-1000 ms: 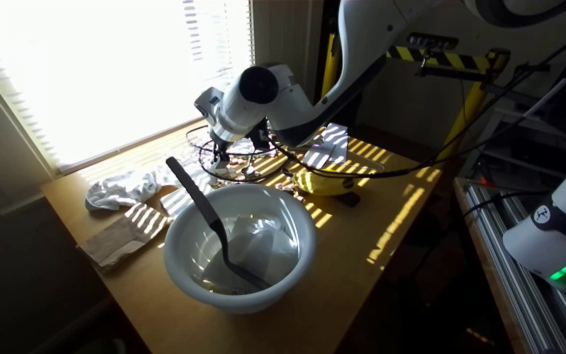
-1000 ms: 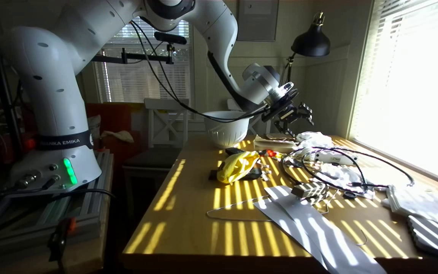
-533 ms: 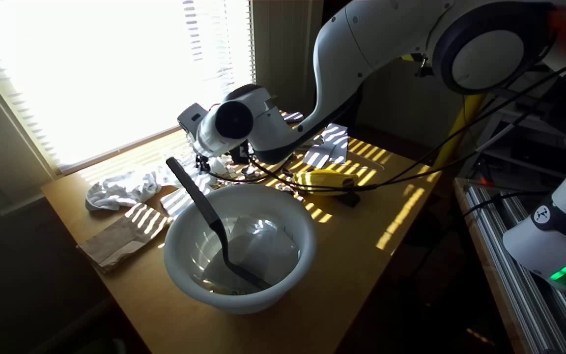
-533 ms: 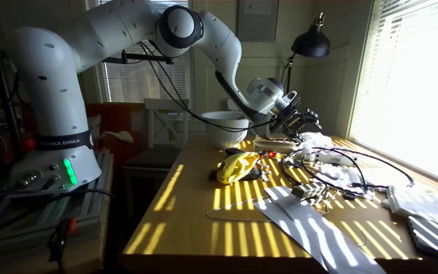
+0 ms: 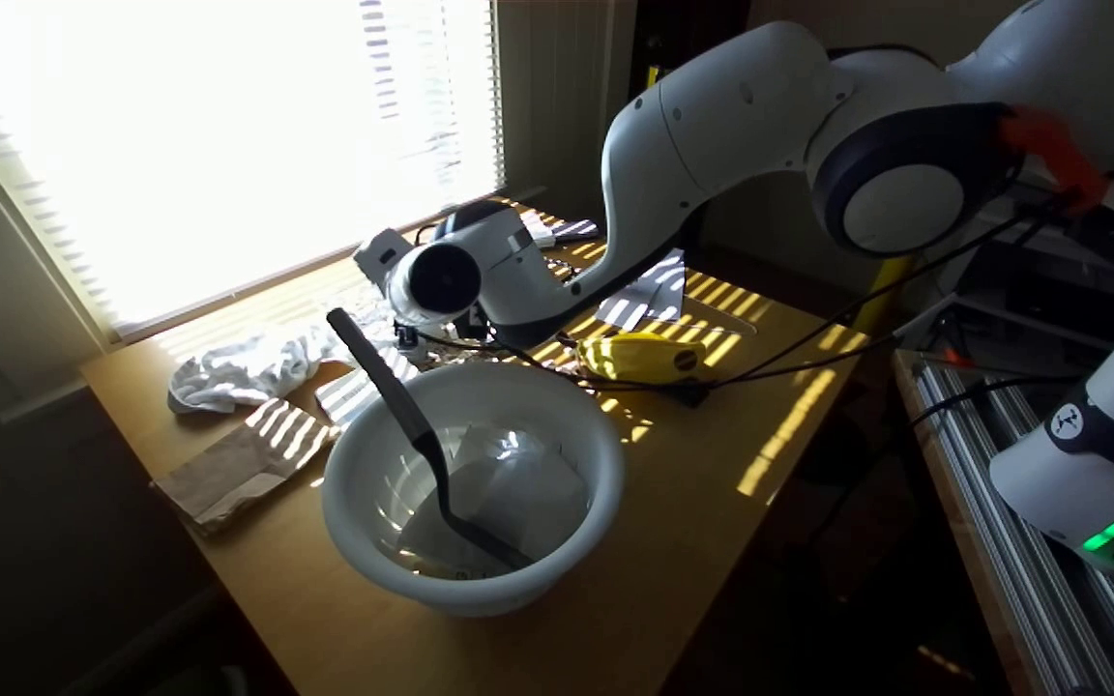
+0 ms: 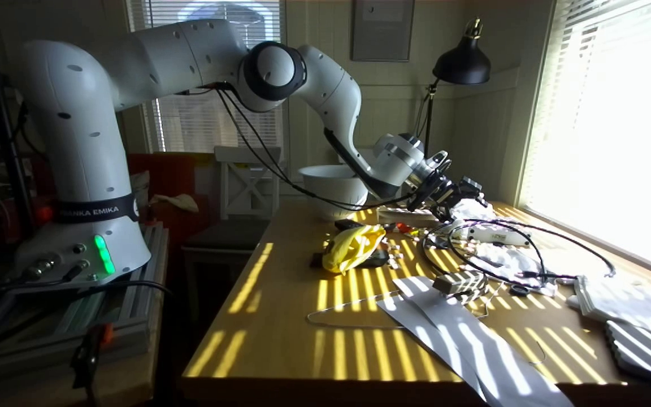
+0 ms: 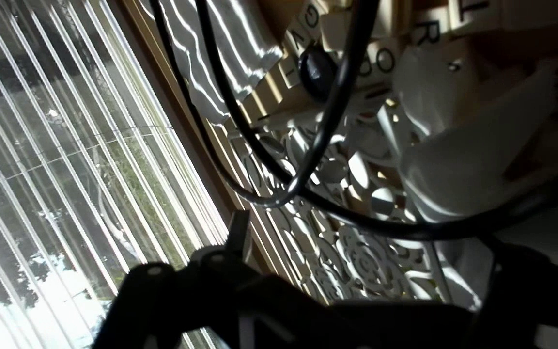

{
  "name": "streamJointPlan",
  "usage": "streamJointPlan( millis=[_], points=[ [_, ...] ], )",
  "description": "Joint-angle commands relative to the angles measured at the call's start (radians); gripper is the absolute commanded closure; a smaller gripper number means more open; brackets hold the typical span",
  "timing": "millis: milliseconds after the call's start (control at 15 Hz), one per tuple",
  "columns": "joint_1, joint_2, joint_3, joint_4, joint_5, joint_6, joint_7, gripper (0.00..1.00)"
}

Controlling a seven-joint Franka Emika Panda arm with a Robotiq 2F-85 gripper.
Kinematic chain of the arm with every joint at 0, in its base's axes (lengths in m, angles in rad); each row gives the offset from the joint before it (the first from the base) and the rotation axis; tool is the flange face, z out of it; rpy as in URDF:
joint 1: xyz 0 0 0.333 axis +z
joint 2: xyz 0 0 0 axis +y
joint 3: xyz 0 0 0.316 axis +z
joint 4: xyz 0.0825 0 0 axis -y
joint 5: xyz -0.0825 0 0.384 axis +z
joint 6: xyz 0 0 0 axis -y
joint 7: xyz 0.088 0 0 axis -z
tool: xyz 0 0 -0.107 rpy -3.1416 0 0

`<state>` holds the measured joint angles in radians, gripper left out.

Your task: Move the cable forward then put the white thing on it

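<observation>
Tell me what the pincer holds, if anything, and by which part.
Nothing is held: the pincer stands open, and in the wrist view the black cable loops near it, ungripped.

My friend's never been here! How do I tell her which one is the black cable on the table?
Find the big bright window, then the wooden table beside it. On the side nearest the window, over some pale clutter, look for the black cable. It curls in big loose loops there, while similar black wires hang from the robot arm.
</observation>
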<state>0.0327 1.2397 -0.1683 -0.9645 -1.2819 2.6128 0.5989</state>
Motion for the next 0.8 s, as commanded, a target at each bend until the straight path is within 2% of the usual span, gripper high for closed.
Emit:
streamJointPlan(
  millis=[0,67,133,733],
  points=[
    [0.016,0.080,-0.051,0.126,0.029,-0.066,0.002,0.00],
    [0.016,0.091,-0.053,0.142,0.031,-0.079,-0.002,0.08],
    [0.017,0.098,-0.058,0.154,0.030,-0.086,-0.001,0.28],
    [0.009,0.152,-0.059,0.255,-0.012,-0.039,0.029,0.90]
  ],
)
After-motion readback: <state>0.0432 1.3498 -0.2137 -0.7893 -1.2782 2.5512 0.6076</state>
